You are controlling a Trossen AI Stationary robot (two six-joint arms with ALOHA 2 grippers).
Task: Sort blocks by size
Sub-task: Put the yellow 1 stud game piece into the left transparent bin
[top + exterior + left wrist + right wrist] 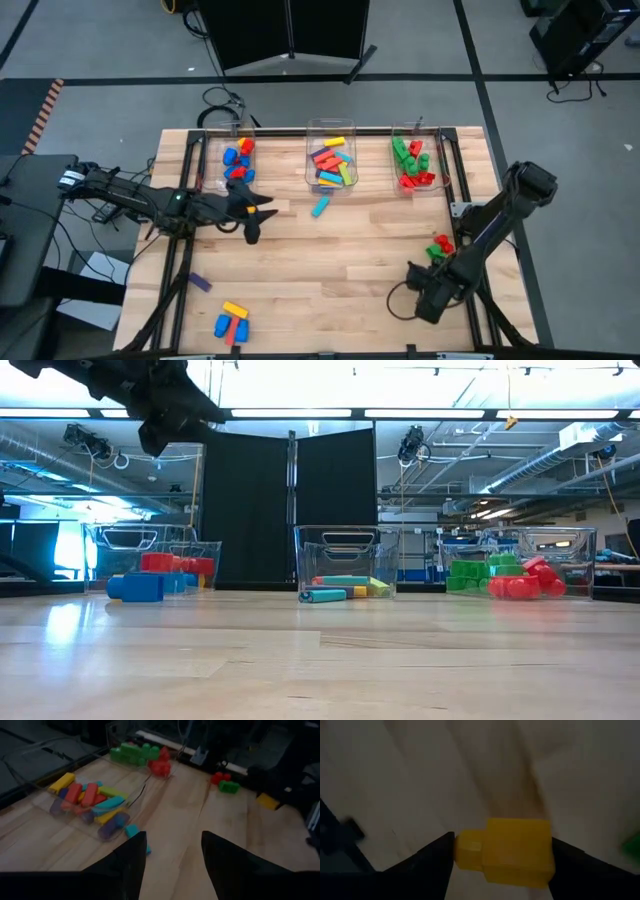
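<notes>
My right gripper hangs over the table's near right part, shut on a yellow block, which the left wrist view also shows as the yellow block. My left gripper stands open and empty above the table's left middle, a little short of a cyan block lying flat on the wood. Loose blocks: a red and green group at the right, and a purple one with a yellow, blue and red cluster at the near left. My right gripper pinches the yellow block between its two fingers: one finger meets the narrow stub end, the other the opposite face. The fingers point down from above. The block sits level in the hold and looks lifted off the wood.
Three clear bins stand along the far edge: the left bin with blue and red blocks, the middle bin with long mixed blocks, the right bin with green and red ones. Bare wood lies between the arms.
</notes>
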